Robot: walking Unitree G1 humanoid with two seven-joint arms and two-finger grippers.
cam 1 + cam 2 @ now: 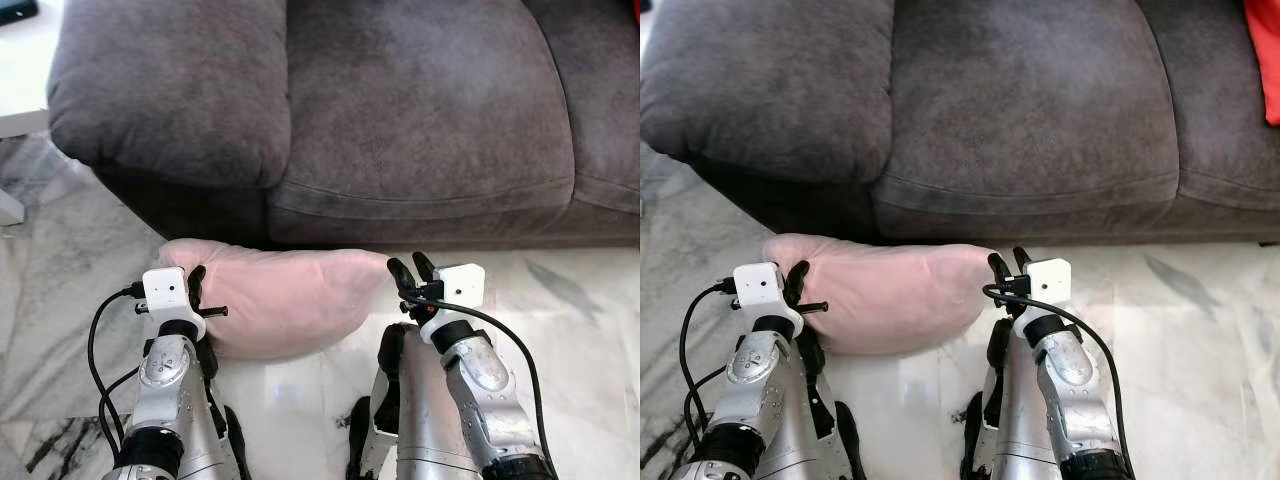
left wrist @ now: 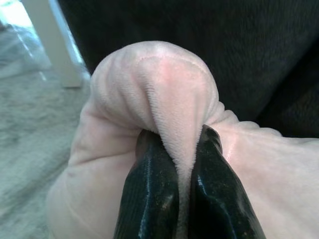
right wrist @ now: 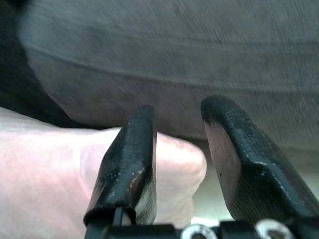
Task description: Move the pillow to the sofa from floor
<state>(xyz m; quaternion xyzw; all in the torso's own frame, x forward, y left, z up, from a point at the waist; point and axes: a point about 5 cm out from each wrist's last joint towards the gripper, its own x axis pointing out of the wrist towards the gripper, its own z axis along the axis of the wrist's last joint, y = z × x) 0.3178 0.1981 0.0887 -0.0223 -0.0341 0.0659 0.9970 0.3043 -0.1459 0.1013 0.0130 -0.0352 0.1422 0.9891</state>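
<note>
Marble floor (image 1: 560,300) fronts a grey plush sofa (image 1: 420,120); the soft pink velvet pillow (image 1: 280,295) is held up crosswise, left gripper (image 2: 182,164) pinching one end, right gripper (image 3: 179,134) parted at the other.

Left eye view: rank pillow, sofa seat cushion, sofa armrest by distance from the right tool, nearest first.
1. Pillow: held off the floor, its end right beside the right tool, toward the robot's left.
2. Seat cushion: straight ahead, above the tool.
3. Armrest: farthest, ahead and over on the left.
</note>
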